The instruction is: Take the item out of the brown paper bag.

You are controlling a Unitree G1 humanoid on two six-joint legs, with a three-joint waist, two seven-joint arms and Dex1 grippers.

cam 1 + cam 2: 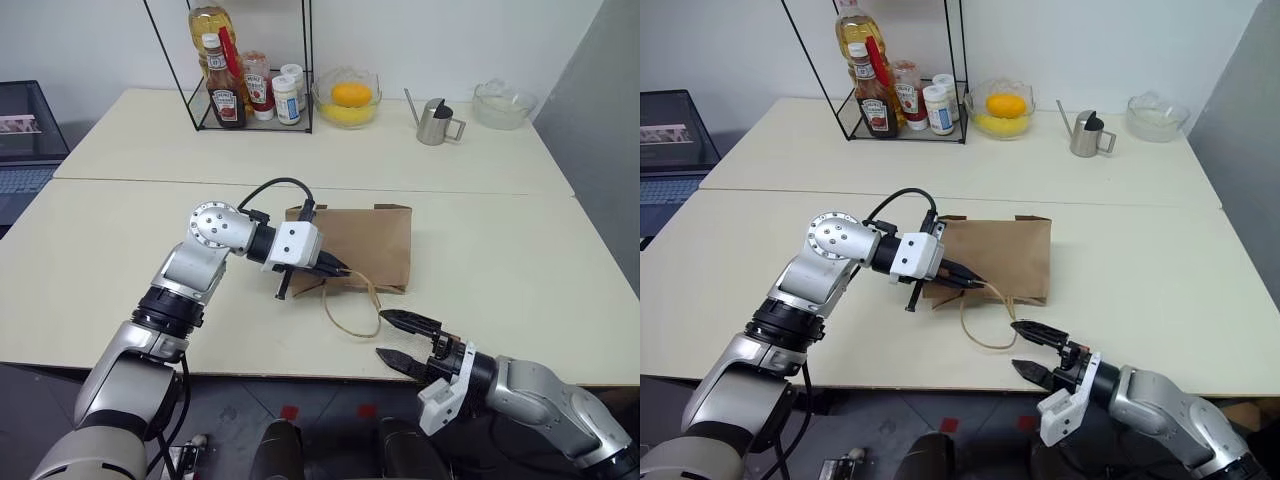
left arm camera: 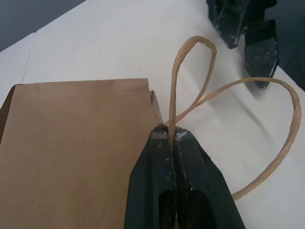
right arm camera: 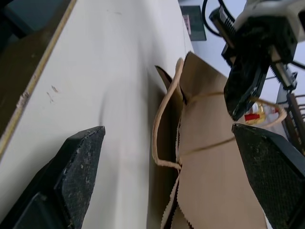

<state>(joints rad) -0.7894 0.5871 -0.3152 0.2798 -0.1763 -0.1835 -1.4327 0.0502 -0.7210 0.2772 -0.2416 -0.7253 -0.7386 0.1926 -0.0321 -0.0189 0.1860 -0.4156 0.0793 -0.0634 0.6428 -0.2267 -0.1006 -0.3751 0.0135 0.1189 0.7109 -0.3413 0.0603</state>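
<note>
Brown kraft paper lies flat at the centre of the head view: the brown paper bag (image 1: pixel 362 243) on the table (image 1: pixel 520 250), the left gripper (image 1: pixel 340 270) pinching a tan handle (image 1: pixel 352 312) at its lower edge. Lower right, near the table's edge, the right gripper (image 1: pixel 400 338) is spread wide, apart from the bag. In the left wrist view, its fingers (image 2: pixel 157 181) press together on the handle beside the bag's serrated mouth. In the right wrist view, the bag's mouth lies between spread fingers (image 3: pixel 78 162).
</note>
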